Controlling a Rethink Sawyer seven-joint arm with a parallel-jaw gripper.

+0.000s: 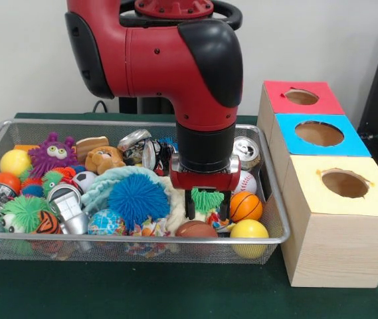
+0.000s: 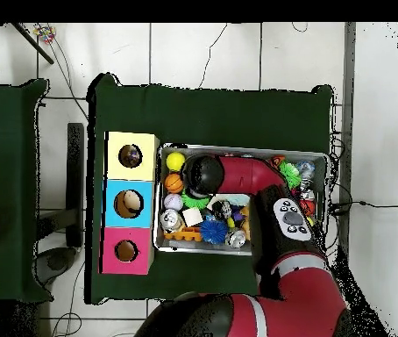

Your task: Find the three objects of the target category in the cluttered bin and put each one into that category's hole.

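The wire mesh bin [image 1: 142, 239] is packed with toys; it also shows in the overhead view [image 2: 238, 147]. My gripper [image 1: 206, 211] is low in the bin's right part, with a green spiky ball [image 1: 206, 199] right at its tips. A white bundle flecked with colours [image 1: 150, 228] lies at the front rim, left of the gripper. Another flecked bit [image 1: 219, 224] shows just under the gripper. A third bundle is hidden. The yellow-topped box's hole [image 1: 345, 183] is to the right of the bin, nearest the camera, and has something colourful inside. In the overhead view the arm [image 2: 238, 175] covers the gripper.
Blue-topped [image 1: 319, 133] and red-topped [image 1: 301, 97] boxes stand behind the yellow one. Around the gripper lie a big blue spiky ball [image 1: 137, 199], a small basketball [image 1: 245, 206], a yellow ball [image 1: 248, 230], a brown football [image 1: 195, 230], a baseball [image 1: 245, 181] and a crushed can [image 1: 245, 151].
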